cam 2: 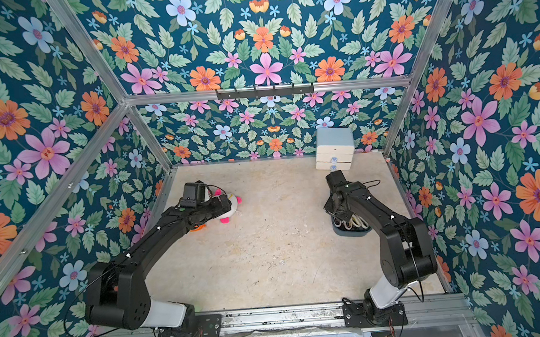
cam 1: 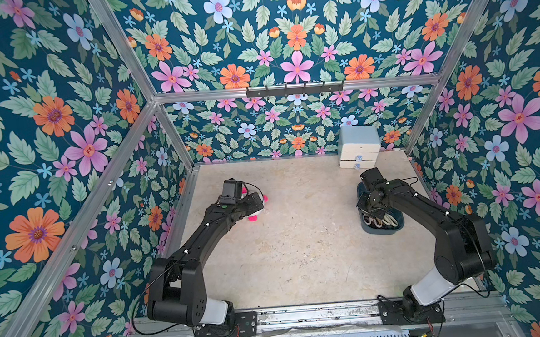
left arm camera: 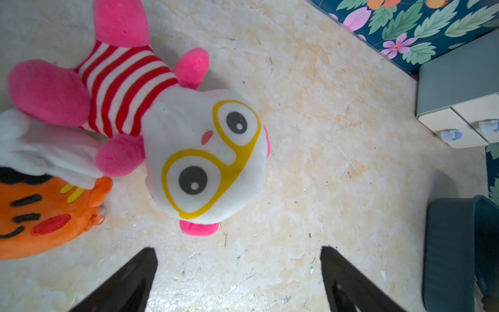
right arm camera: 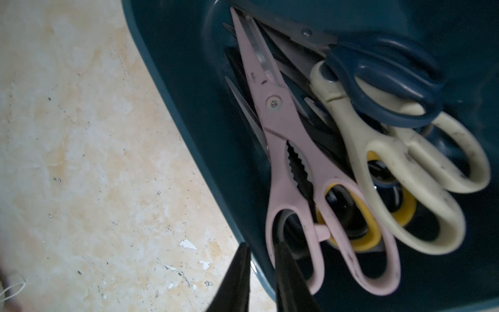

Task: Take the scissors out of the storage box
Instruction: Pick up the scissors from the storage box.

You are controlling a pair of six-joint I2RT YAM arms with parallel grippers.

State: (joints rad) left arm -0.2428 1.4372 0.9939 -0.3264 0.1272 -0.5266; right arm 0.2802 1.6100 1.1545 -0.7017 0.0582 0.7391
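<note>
Right wrist view: right gripper (right arm camera: pixel 262 244) jaws nearly pinched astride storage box (right arm camera: pixel 189 94) rim, pink scissors (right arm camera: pixel 275 113) lying lengthwise ahead; hold uncertain.

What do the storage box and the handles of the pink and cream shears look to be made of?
Storage box: probably moulded plastic, dark teal, smooth with a soft sheen and a rounded rim.
Pink shears: plastic-looking body and handles, matte, with dark scuff specks. The strip along the blade looks like bare reflective metal.
Cream shears: the handles also look like matte plastic, dirt-speckled. Blades mostly hidden.
</note>
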